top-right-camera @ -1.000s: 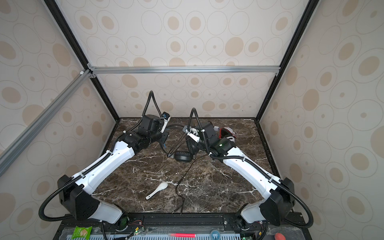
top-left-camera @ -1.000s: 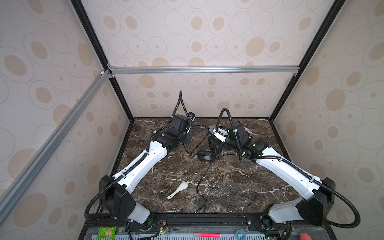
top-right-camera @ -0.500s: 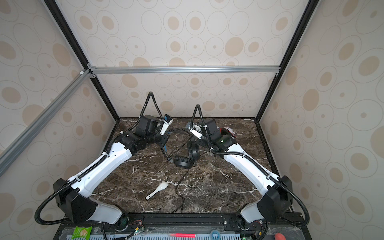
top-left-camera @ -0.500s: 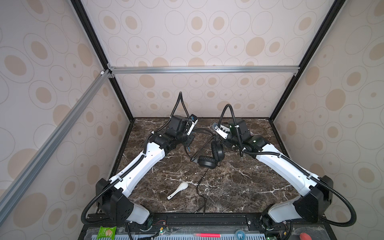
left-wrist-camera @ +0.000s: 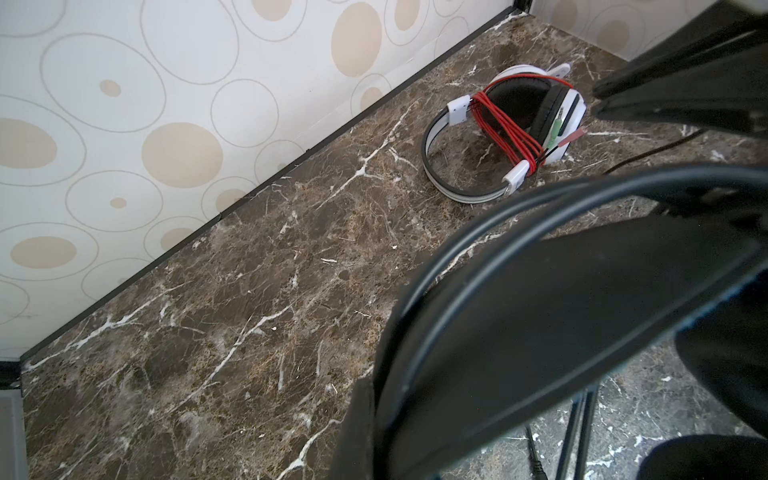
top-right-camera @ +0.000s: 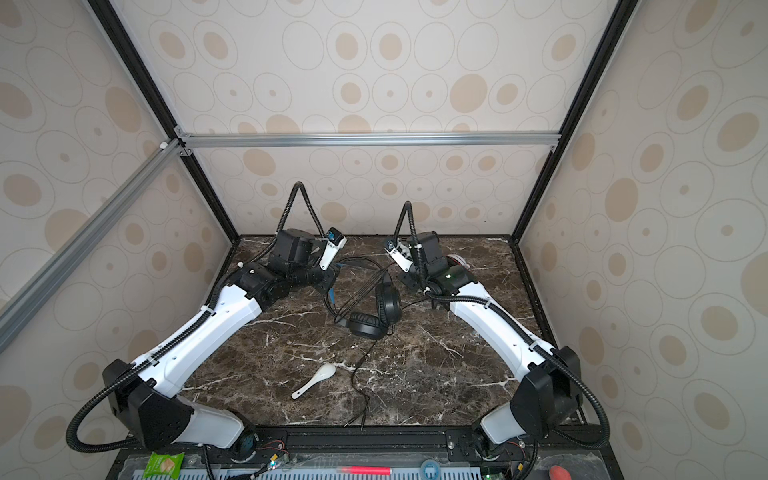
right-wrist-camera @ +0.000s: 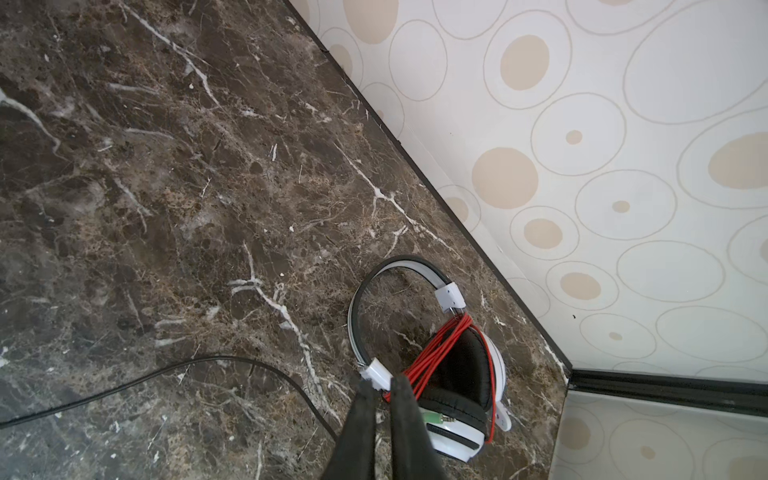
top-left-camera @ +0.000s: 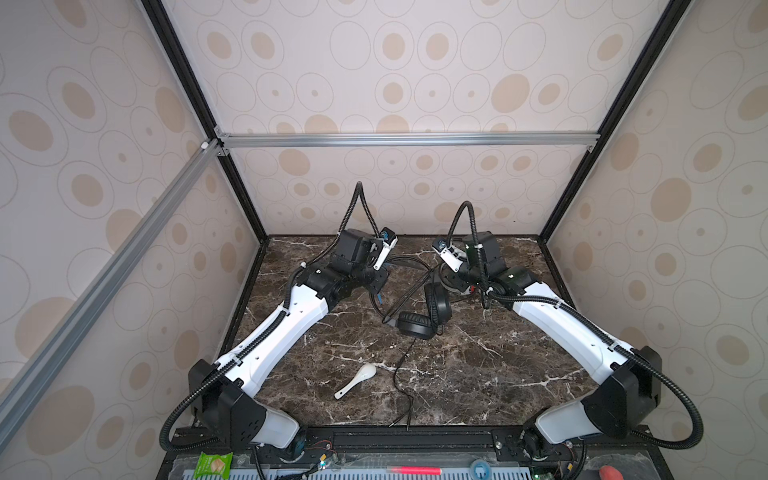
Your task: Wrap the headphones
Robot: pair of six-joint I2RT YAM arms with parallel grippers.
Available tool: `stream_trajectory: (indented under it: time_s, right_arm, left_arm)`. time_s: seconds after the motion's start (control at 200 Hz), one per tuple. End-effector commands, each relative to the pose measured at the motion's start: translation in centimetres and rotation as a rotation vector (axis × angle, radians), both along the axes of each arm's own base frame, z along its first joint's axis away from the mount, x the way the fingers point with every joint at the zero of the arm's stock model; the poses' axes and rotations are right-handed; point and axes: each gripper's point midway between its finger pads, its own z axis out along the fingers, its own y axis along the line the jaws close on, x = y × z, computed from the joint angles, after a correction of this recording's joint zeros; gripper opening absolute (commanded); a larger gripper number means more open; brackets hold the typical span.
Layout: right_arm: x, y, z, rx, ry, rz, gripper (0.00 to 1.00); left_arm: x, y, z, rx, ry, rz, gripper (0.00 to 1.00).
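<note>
this is a robot lab's test cell: a white left arm (top-left-camera: 291, 328) and right arm (top-left-camera: 557, 324) mounted on a black rail (top-left-camera: 415, 437), a marble-look tabletop (top-left-camera: 478, 374) boxed in by aluminium bars (top-left-camera: 407, 139) and wallpapered panels (top-left-camera: 415, 62).

White-shelled left arm (top-left-camera: 291, 328) and right arm (top-left-camera: 557, 324), black joints.
Black ribbed hoses (top-left-camera: 165, 428) loop at 7 and 5 o'clock; left gripper (top-left-camera: 377, 291) and right gripper (right-wrist-camera: 382, 380) are black.

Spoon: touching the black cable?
Apart. Both top views show bare marble between the spoon and the black cable.
</note>
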Motion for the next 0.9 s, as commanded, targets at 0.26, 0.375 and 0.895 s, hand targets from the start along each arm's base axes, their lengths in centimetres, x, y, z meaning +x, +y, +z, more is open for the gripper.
stream_trajectory:
  time_s: [0.26, 0.375, 0.895]
  right_arm:
    - [1.4, -0.6, -1.0, 0.131, 0.06, -0.071, 0.11]
    - [1.7, -1.4, -0.5, 0.23, 0.079, -0.102, 0.11]
    - [3.6, -0.9, 1.7, 0.414, 0.05, -0.115, 0.11]
  left_arm:
    - [-1.1, -1.1, 8.8, -0.202, -0.127, -0.038, 0.0]
    - [-1.4, -1.0, 12.2, -0.26, -0.181, -0.035, 0.0]
    - [-3.2, -3.8, 23.0, -0.54, -0.246, -0.184, 0.0]
